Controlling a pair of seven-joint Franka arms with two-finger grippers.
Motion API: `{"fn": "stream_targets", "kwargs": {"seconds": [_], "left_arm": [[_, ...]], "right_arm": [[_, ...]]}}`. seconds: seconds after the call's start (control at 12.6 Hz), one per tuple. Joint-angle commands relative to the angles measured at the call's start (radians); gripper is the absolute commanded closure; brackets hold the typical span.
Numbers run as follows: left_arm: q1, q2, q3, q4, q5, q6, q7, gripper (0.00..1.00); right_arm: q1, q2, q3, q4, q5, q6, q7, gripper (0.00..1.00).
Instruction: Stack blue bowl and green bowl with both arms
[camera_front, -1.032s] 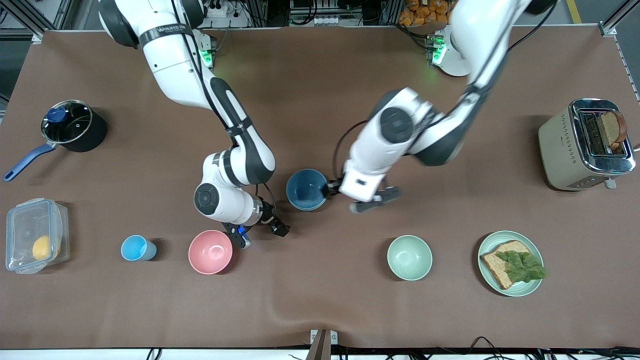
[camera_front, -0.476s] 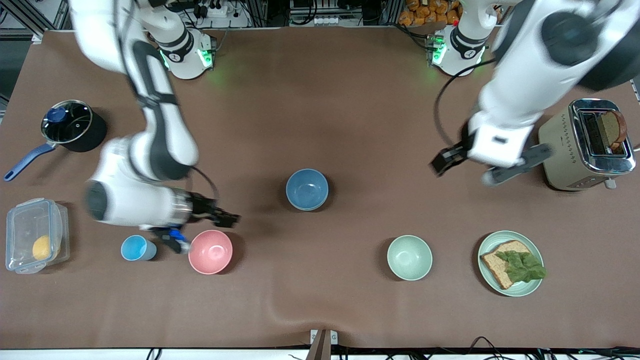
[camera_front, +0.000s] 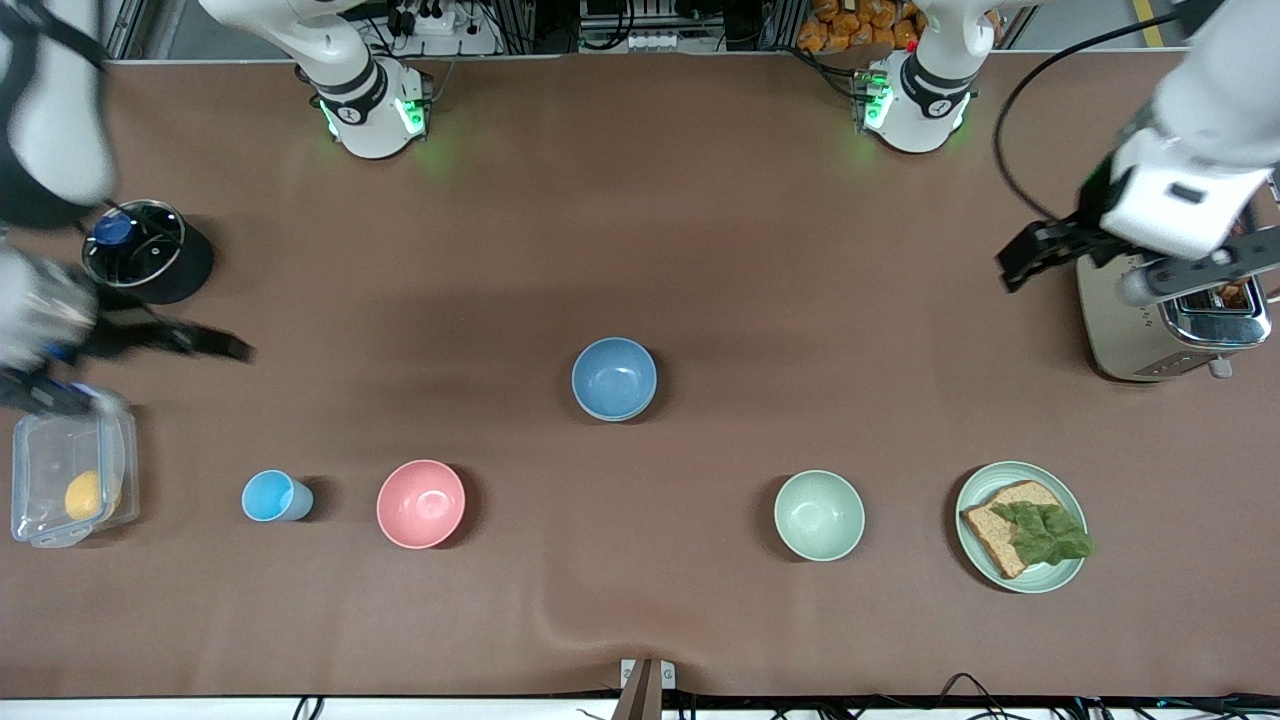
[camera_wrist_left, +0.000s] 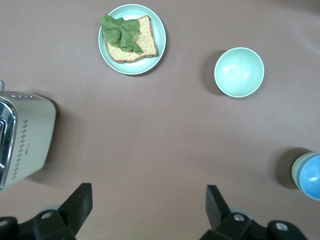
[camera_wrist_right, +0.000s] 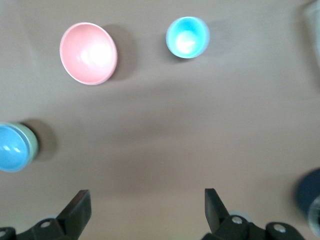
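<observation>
The blue bowl (camera_front: 614, 378) sits upright at the middle of the table. In the left wrist view the blue bowl (camera_wrist_left: 311, 176) rests inside the green bowl (camera_wrist_left: 295, 171), of which only a rim shows. The right wrist view shows the same blue bowl (camera_wrist_right: 11, 148) and green rim (camera_wrist_right: 33, 144). My left gripper (camera_front: 1022, 262) is open and empty over the table beside the toaster; it also shows in the left wrist view (camera_wrist_left: 148, 202). My right gripper (camera_front: 215, 346) is open and empty over the table between the pot and the plastic box; it also shows in the right wrist view (camera_wrist_right: 146, 205).
A paler mint bowl (camera_front: 819, 515) and a plate with bread and lettuce (camera_front: 1070, 575) lie nearer the camera toward the left arm's end. A toaster (camera_front: 1120, 300) stands there too. A pink bowl (camera_front: 421, 503), light-blue cup (camera_front: 276, 496), pot (camera_front: 190, 270) and plastic box (camera_front: 70, 470) lie toward the right arm's end.
My left gripper has let go of the blue bowl and pulled away to the toaster. My right gripper has swung away to the pot and box. The bowls have not moved.
</observation>
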Motion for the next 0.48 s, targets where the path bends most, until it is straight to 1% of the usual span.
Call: {"fn": "stream_targets", "kwargs": {"seconds": [0.0,0.08,0.16,0.24,0.32,0.4], "left_arm": [[0.043,-0.044,-0.005,-0.022,-0.031,-0.019,0.096,0.0],[0.04,-0.044,0.018,-0.021,-0.034,-0.019,0.155,0.0],[0.032,-0.04,0.049,-0.019,-0.058,-0.016,0.218,0.0],[0.012,-0.035,0.058,-0.018,-0.081,-0.016,0.235,0.0],[-0.014,-0.04,0.093,-0.018,-0.082,-0.016,0.243,0.0],[-0.051,-0.041,0.133,-0.018,-0.079,-0.016,0.242,0.0]], "right_arm": [[-0.098,-0.179,0.092,-0.115,-0.103,-0.045,-0.08,0.0],[-0.115,-0.213,0.131,-0.108,-0.165,-0.062,-0.077,0.0],[-0.123,-0.236,0.151,-0.097,-0.225,-0.061,-0.071,0.0],[-0.123,-0.238,0.157,-0.072,-0.235,-0.064,-0.068,0.0],[-0.123,-0.237,0.159,-0.051,-0.235,-0.062,-0.064,0.0],[-0.126,-0.23,0.174,-0.031,-0.237,-0.064,-0.064,0.0]]}}
